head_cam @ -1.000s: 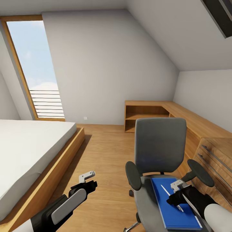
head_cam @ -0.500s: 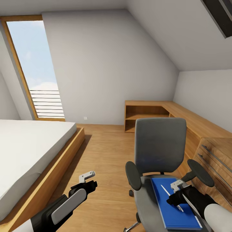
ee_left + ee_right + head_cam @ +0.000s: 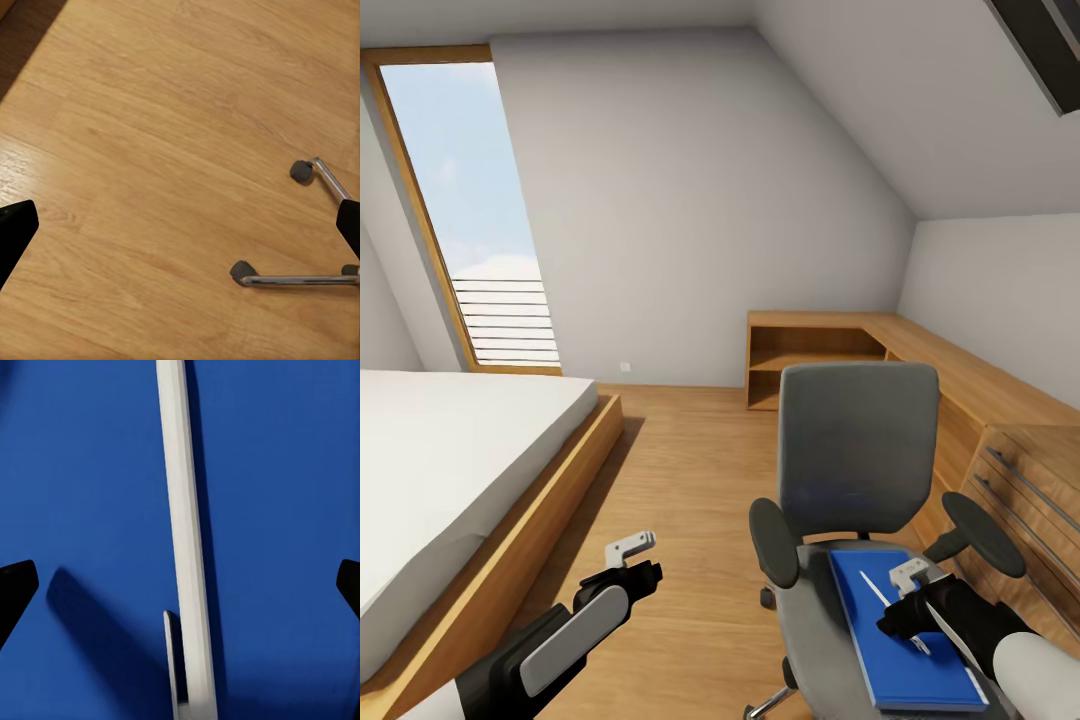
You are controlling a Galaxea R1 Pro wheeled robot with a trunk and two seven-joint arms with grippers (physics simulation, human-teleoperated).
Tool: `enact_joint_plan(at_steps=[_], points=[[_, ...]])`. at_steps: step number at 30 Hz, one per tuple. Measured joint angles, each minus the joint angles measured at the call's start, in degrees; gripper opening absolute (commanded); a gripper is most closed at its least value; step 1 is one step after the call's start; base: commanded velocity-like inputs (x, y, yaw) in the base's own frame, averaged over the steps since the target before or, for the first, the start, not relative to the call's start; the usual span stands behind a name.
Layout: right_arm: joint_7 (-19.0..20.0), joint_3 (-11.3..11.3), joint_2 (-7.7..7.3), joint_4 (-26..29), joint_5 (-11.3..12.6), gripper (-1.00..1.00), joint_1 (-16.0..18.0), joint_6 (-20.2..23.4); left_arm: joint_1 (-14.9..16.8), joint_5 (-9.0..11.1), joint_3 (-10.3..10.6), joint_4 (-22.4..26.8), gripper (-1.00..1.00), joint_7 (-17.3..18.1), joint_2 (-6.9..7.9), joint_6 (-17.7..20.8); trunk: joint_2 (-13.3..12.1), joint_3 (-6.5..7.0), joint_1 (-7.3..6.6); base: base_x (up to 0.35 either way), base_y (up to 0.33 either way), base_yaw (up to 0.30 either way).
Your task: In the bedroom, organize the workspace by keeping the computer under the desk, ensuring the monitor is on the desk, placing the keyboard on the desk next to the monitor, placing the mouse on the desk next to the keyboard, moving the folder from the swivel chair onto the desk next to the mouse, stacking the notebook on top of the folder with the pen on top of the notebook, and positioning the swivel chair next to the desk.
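The grey swivel chair [image 3: 857, 450] stands at the right, its back toward the far wall. On its seat lies the blue folder [image 3: 880, 625] with the thin white pen [image 3: 874, 588] on top. My right gripper [image 3: 908, 612] hangs open just above them. In the right wrist view the pen [image 3: 180, 495] lies on the folder [image 3: 285, 472] between the spread fingertips [image 3: 15, 585], untouched. My left gripper [image 3: 630, 548] is open over the bare floor left of the chair, holding nothing. The left wrist view has the chair's chrome legs and castors [image 3: 303, 171] below it.
A white bed [image 3: 440, 470] on a wooden frame fills the left. A light wooden drawer unit [image 3: 1030, 480] and low shelf [image 3: 810, 350] run along the right wall, close behind the chair. Open wooden floor [image 3: 690, 470] lies between bed and chair.
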State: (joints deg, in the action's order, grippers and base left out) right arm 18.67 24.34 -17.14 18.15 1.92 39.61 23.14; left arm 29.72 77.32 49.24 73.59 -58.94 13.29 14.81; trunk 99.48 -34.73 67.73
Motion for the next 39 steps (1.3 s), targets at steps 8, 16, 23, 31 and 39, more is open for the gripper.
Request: enact_joint_plan(at_steps=[8, 16, 23, 31, 39], points=[[0.0, 0.0, -0.01, 0.0, 0.0, 1.0, 0.0, 0.0, 0.0, 0.0, 0.0, -0.1, 1.0, 0.0, -0.05, 0.0, 0.0, 0.0, 0.0, 0.0, 0.0, 0.0], [0.0, 0.1, 0.01, 0.0, -0.1, 1.0, 0.0, 0.0, 0.0, 0.0, 0.0, -0.1, 1.0, 0.0, -0.06, 0.0, 0.0, 0.0, 0.0, 0.0, 0.0, 0.0], [0.0, 0.1, 0.02, 0.0, 0.1, 1.0, 0.0, 0.0, 0.0, 0.0, 0.0, -0.1, 1.0, 0.0, -0.06, 0.0, 1.2, -0.53, 0.65, 0.0, 0.0, 0.0], [-0.1, 0.1, 0.04, 0.0, 0.1, 1.0, 0.1, 0.0, 0.0, 0.0, 0.0, -0.1, 1.0, 0.0, -0.06, 0.0, 1.2, -0.53, 0.65, 0.0, 0.0, 0.0], [0.0, 0.1, 0.05, 0.0, 0.1, 1.0, 0.0, 0.0, 0.0, 0.1, 0.0, -0.2, 1.0, 0.0, -0.06, 0.0, 1.2, -0.53, 0.65, 0.0, 0.0, 0.0]])
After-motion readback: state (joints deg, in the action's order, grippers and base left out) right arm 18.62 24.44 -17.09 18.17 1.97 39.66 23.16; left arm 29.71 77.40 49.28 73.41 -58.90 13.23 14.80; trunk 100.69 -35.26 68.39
